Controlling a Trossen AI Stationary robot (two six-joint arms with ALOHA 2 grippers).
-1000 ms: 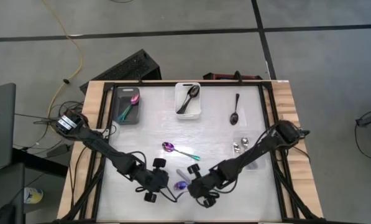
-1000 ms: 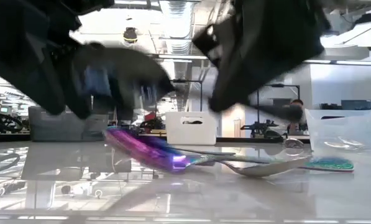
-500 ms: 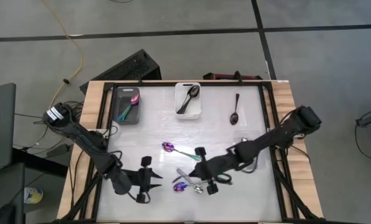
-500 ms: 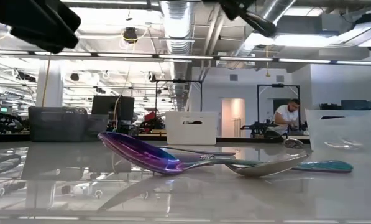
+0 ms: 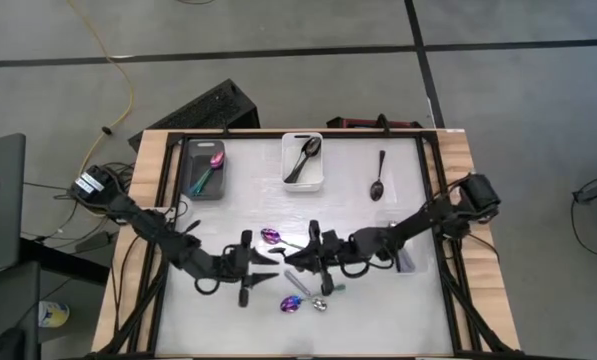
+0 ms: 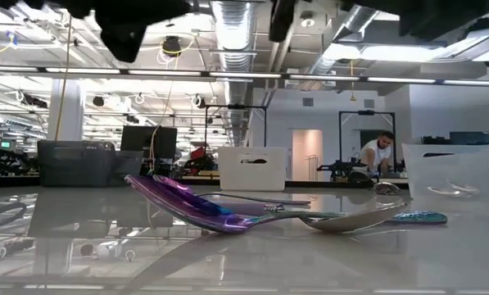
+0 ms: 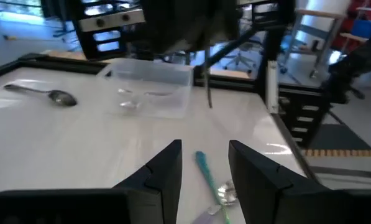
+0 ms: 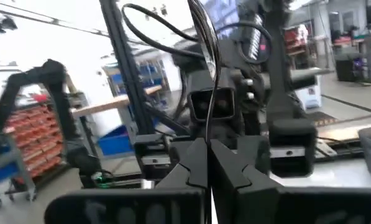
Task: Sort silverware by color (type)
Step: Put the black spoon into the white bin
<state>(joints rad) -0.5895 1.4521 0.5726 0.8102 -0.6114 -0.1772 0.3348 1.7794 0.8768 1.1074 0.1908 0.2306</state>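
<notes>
Both grippers moved toward table centre. Left gripper [image 5: 263, 265] open, empty; right gripper [image 5: 300, 257] fingers together, holding a black spoon. Purple spoon [image 5: 291, 302] with silver spoon [image 5: 318, 304] at 6 o'clock, ungrasped; sorting unfinished.

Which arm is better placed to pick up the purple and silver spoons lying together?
Probably left: the left gripper, fingers open, points at the purple spoon and silver spoon. The right gripper is shut, aimed elsewhere.
</notes>
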